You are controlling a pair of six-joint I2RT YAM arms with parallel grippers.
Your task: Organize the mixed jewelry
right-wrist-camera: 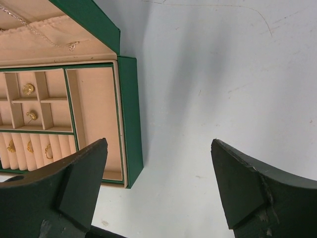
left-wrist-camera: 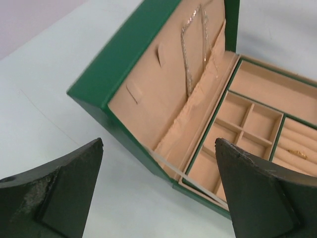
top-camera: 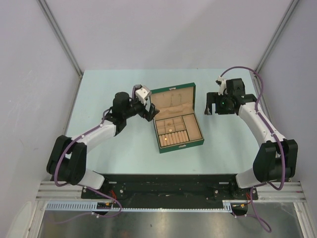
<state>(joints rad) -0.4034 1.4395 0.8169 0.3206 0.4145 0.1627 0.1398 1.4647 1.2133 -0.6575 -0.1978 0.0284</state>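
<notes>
A green box (top-camera: 195,141) stands open mid-table, its tan-lined lid (left-wrist-camera: 148,74) upright. A fine silvery chain (left-wrist-camera: 190,54) hangs inside the lid, and its end lies over the lid's pocket (right-wrist-camera: 72,46). Small gold pieces (right-wrist-camera: 28,89) sit in two square compartments. Gold rings (right-wrist-camera: 48,151) are tucked in the ring rolls, one ring (left-wrist-camera: 298,153) showing in the left wrist view. My left gripper (top-camera: 149,111) is open and empty at the box's left rear corner (left-wrist-camera: 158,144). My right gripper (top-camera: 212,108) is open and empty over bare table, right of the box (right-wrist-camera: 159,142).
The long compartment (right-wrist-camera: 96,119) along the box's right side holds nothing. A narrow strap (left-wrist-camera: 198,181) links lid and base at the left corner. The pale table (top-camera: 99,94) is bounded by grey walls on both sides and at the back.
</notes>
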